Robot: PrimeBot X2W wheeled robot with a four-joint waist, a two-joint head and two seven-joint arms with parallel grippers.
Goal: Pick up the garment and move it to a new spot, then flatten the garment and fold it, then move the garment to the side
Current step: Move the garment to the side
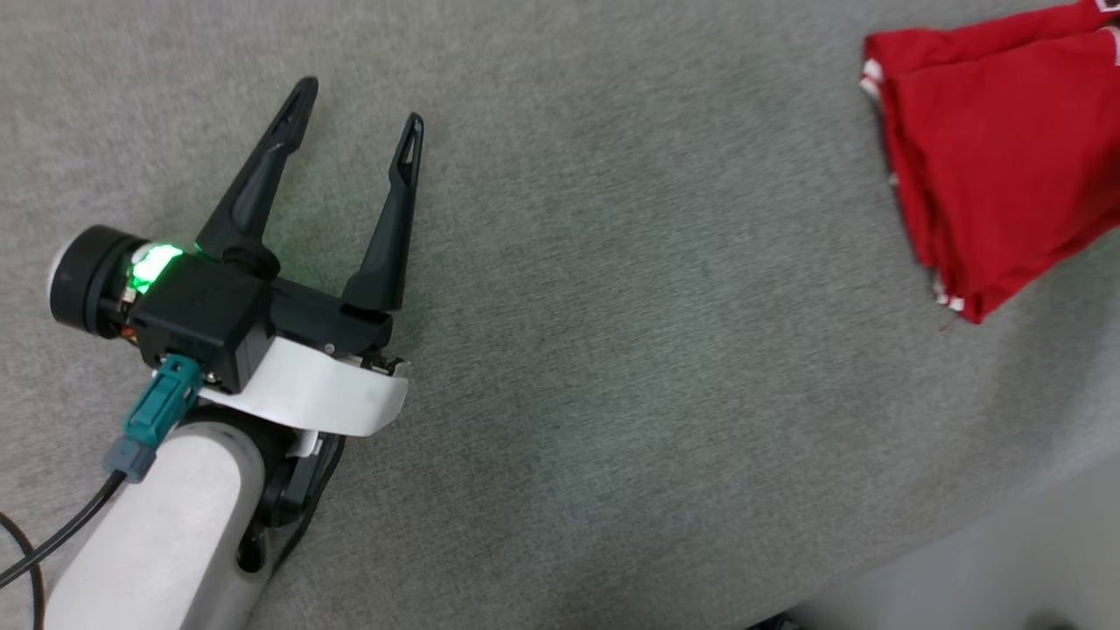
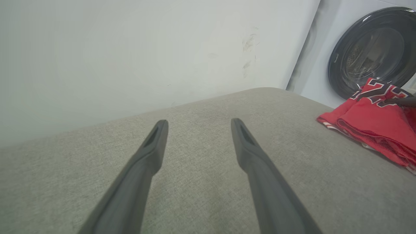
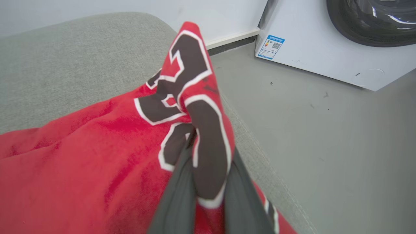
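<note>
A wide grey woven-fabric surface (image 1: 612, 350) stands beside a white front-loading washing machine (image 3: 318, 48). The folded red jersey garment (image 1: 997, 166) lies at the surface's right edge. The right gripper (image 3: 211, 156) is clenched on the garment's black-numbered fold. The left gripper (image 1: 360, 101) is spread, empty and well apart from the garment

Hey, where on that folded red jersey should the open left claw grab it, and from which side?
Probably the layered edge of the garment that faces the left claw. Come in low from the left across the grey surface, one finger sliding under the stack: the folds lie flat there, while the right claw pinches the printed far end.
</note>
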